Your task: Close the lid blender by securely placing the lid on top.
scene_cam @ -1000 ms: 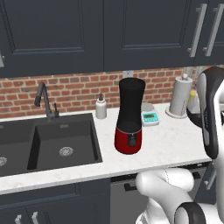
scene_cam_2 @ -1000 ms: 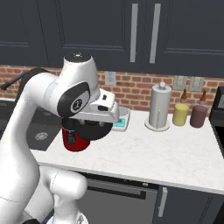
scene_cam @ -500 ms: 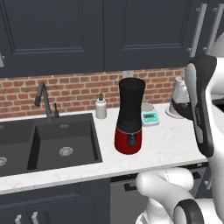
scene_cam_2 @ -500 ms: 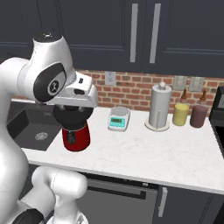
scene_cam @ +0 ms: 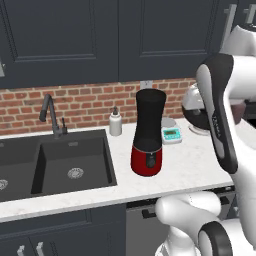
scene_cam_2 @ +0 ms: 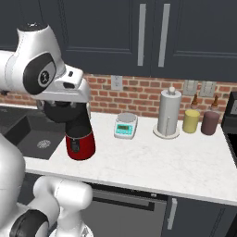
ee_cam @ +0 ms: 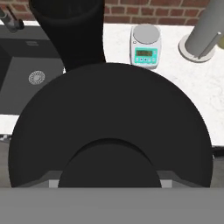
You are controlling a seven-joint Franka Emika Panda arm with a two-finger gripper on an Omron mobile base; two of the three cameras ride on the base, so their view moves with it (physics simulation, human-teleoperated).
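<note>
Lid (ee_cam: 109,127), a black disc, is filling the middle of the hand view, seemingly pinched in the hand (scene_cam_2: 65,111); the fingers are hidden, so grip state: cannot tell. Blender (scene_cam: 149,132) is standing centre frame on the counter (scene_cam: 190,170) in the left base view, jar open-topped, beside the sink (scene_cam: 55,162). The scale (ee_cam: 146,46) is sitting upper right of the lid.
</note>
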